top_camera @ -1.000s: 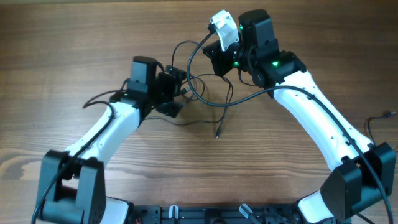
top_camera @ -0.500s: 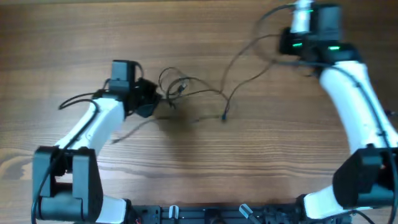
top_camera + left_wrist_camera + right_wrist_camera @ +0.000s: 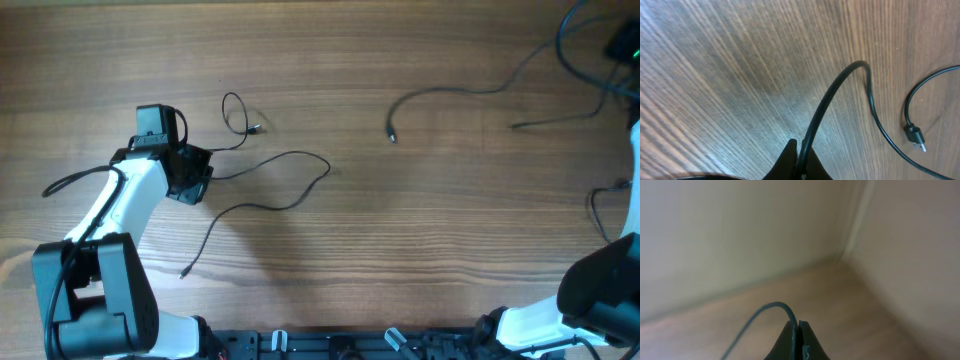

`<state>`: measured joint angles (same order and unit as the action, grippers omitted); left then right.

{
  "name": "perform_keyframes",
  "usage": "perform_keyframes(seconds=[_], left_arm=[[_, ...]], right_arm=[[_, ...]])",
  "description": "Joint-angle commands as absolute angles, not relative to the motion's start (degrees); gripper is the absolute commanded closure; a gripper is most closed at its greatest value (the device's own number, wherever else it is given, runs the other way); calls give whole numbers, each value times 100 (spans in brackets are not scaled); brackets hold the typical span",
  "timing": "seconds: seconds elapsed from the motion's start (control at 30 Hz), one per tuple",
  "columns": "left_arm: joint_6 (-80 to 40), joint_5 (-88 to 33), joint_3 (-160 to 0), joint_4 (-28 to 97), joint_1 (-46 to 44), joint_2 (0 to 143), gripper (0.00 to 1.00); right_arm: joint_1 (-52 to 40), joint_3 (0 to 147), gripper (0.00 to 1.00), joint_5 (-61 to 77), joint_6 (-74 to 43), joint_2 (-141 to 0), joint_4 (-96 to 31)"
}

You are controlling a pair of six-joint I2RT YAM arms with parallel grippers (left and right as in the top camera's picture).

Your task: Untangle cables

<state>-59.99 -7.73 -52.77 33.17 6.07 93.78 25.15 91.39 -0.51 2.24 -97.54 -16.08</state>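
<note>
Two thin dark cables lie apart on the wooden table. The left cable (image 3: 290,155) makes a small loop with a plug (image 3: 258,128), and its long strand ends near the front (image 3: 185,272). My left gripper (image 3: 197,172) is shut on it; in the left wrist view the fingertips (image 3: 801,150) pinch the cable (image 3: 832,95), with the plug (image 3: 916,137) to the right. The right cable (image 3: 450,92) runs from its plug tip (image 3: 390,135) to the top right corner. There my right gripper (image 3: 622,42), half out of view, is shut on it; the jaws (image 3: 798,326) pinch the cable (image 3: 765,307).
A thicker black arm cable (image 3: 600,200) curls at the right edge by the right arm (image 3: 632,170). The arm bases (image 3: 330,345) stand along the front edge. The right wrist view faces a pale wall (image 3: 740,230) past the table.
The arms have pulled apart: the left gripper went left, the right one far to the upper right corner. The tangle in the middle has come apart into two separate cables.
</note>
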Motion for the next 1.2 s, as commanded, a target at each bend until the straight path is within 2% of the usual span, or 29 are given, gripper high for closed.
perform_keyframes(seconds=[0.0, 0.1, 0.17, 0.33, 0.4, 0.57, 0.73, 0.77, 0.8, 0.83, 0.93, 1.07, 1.17], left_arm=[[-5872, -462, -5251, 3350, 622, 9408, 96], [-5870, -462, -5251, 3352, 622, 9408, 96], [-5872, -462, -5251, 3347, 622, 9408, 96], [-5872, -462, -5251, 3347, 622, 9408, 96], [-5872, -464, -5251, 3347, 622, 9408, 96], [-5870, -460, -5251, 3299, 495, 9408, 96], [-5870, -460, -5251, 3280, 169, 9408, 96], [-5867, -458, -5251, 3275, 97, 9408, 96], [-5865, -460, -5251, 3236, -3, 9408, 96], [-5841, -460, -5251, 3192, -73, 9408, 96], [-4716, -871, -5251, 2585, -484, 9408, 96], [-3520, -1059, -5251, 1800, -1315, 9408, 96], [-3365, -443, -5253, 1625, -1820, 9402, 96]], right_arm=[[2569, 10333, 96, -2018, 2486, -9719, -1227], [2888, 10366, 96, -2309, 3116, -9863, -692], [3052, 10361, 96, -2097, 2886, -10267, -930], [3004, 10361, 96, -836, 1557, -11896, -1638], [3006, 10361, 96, -762, 543, -12462, -1649], [3046, 10602, 96, -117, -937, -12621, -961], [3127, 10864, 95, -185, -1529, -12645, -537], [3166, 10864, 79, -204, -1584, -12763, -705], [3175, 10864, 33, -200, -1691, -12868, -980], [3175, 10864, 3, -143, -1688, -12980, -1345], [3157, 10864, 0, -180, -1118, -13056, -2858], [3070, 10864, 0, -1, -1074, -12521, -3795], [2773, 10864, 0, 1446, -1009, -12180, -4460]])
